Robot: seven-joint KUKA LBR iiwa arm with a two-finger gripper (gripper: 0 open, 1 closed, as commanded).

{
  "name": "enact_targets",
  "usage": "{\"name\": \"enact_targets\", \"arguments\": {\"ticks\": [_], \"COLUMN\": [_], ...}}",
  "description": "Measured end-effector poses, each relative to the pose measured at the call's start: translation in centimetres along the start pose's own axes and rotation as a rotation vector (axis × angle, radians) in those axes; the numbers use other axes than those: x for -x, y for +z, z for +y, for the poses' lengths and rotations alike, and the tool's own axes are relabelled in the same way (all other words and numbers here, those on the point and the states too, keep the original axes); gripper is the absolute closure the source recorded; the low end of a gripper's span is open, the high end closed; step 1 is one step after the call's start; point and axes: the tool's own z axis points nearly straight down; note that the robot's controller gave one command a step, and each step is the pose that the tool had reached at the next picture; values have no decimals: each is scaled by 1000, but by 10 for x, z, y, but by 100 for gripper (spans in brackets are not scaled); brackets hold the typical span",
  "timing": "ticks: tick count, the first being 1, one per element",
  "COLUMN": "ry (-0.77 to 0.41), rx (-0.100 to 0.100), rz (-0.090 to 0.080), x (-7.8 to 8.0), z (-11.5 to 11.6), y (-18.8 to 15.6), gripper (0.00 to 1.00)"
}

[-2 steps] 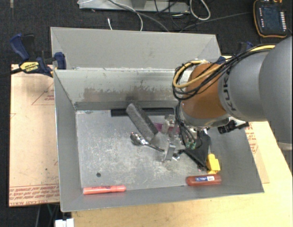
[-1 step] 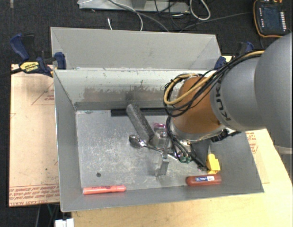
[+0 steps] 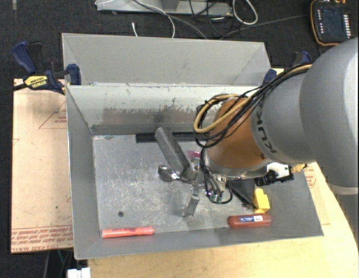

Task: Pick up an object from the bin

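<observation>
the tool [image 3: 186, 183], open or closed i cannot tell, with no visible catch, sits mid-floor in the grey metal bin [image 3: 118, 178] beside a shiny metal spoon-shaped piece [image 3: 166, 172] that, flat and slick, may skid away when pinched.

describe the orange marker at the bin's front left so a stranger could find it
Take the grey bin and follow its near wall to the left corner. A slim orange marker lies flat there, along the wall. It lies alone on bare metal, longer and paler than the red marker at front right beside a yellow block.
</observation>
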Motion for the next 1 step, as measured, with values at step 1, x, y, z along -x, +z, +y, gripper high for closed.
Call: {"name": "enact_targets", "arguments": {"ticks": [1], "ry": [-178], "rx": [1], "rz": [7], "x": [14], "z": [-8], "y": [-1], "gripper": [100]}}
